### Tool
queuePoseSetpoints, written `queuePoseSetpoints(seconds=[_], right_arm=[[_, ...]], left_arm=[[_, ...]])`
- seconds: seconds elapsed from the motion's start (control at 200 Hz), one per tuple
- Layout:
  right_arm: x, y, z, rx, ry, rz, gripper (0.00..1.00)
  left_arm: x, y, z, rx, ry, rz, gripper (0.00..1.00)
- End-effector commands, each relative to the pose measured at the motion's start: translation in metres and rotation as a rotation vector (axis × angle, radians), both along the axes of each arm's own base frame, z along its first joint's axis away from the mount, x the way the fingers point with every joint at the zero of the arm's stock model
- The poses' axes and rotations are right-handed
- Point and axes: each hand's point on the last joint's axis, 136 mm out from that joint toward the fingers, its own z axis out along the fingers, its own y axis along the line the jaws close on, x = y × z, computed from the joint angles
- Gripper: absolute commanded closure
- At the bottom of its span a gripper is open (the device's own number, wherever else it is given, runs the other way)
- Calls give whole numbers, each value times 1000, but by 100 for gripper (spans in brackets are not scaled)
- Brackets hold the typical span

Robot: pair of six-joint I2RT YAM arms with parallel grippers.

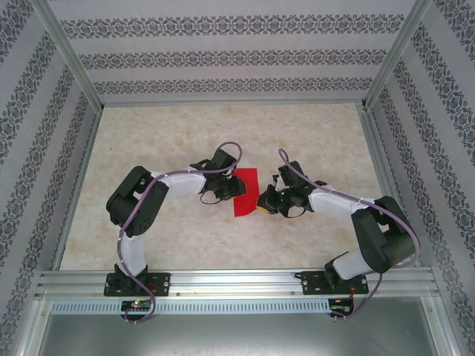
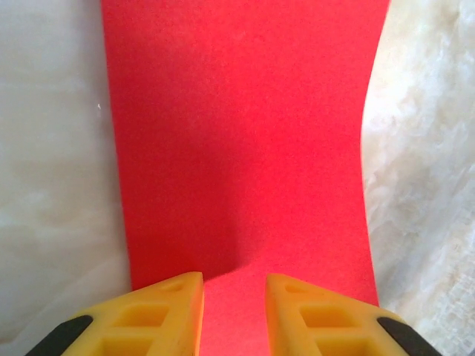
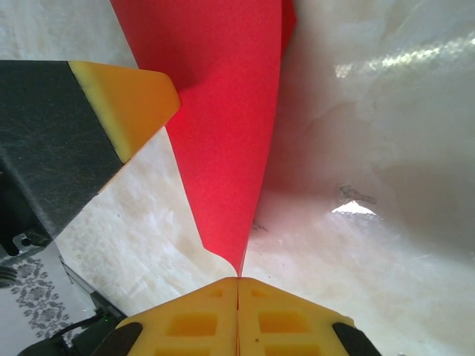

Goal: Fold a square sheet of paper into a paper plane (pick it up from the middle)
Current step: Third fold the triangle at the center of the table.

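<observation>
Square sheet of paper (image 1: 246,194), thin, plain and bright red, sits near the middle of a pale, marble-patterned table (image 1: 171,133) in the overhead view. The black left gripper (image 1: 220,196) meets the sheet on the side toward the table's left edge. The black right gripper (image 1: 265,205) meets it on the side toward the table's right edge.

Left wrist view: the sheet (image 2: 245,133) stretches away across the table (image 2: 52,185). The left gripper (image 2: 234,311) has yellow fingers (image 2: 159,311) a narrow gap apart, not clamped; red paper shows in the gap.

Right wrist view: the right gripper (image 3: 237,297) has its yellow fingertips pressed together, pinching the sheet's (image 3: 223,111) near edge. The paper rises off the table (image 3: 371,222) as a ridge. One yellow-tipped finger (image 3: 122,100) of the left gripper stands beside it.
</observation>
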Motion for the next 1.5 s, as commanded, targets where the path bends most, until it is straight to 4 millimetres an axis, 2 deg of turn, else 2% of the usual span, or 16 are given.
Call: queuePoseSetpoints(seconds=[0.0, 0.19, 0.38, 0.47, 0.844, 1.109, 1.494], right_arm=[[12, 12, 13, 50, -19, -9, 94], [26, 20, 13, 49, -16, -33, 95], [38, 25, 8, 31, -19, -58, 95], [42, 27, 6, 22, -24, -59, 95], [55, 38, 1, 36, -56, -39, 97], [62, 48, -2, 53, -74, -22, 100], [65, 56, -7, 36, -95, 38, 100]], left_arm=[[-3, -1, -7, 19, 30, -11, 71], [-3, -1, -4, 34, 25, -32, 72], [10, -4, 34, 3, -89, -35, 67], [16, 3, 41, 8, -128, -9, 67], [28, 18, 6, 123, -71, 35, 77], [22, 24, -10, 168, -29, 28, 80], [20, 22, -8, 167, -25, 9, 81]])
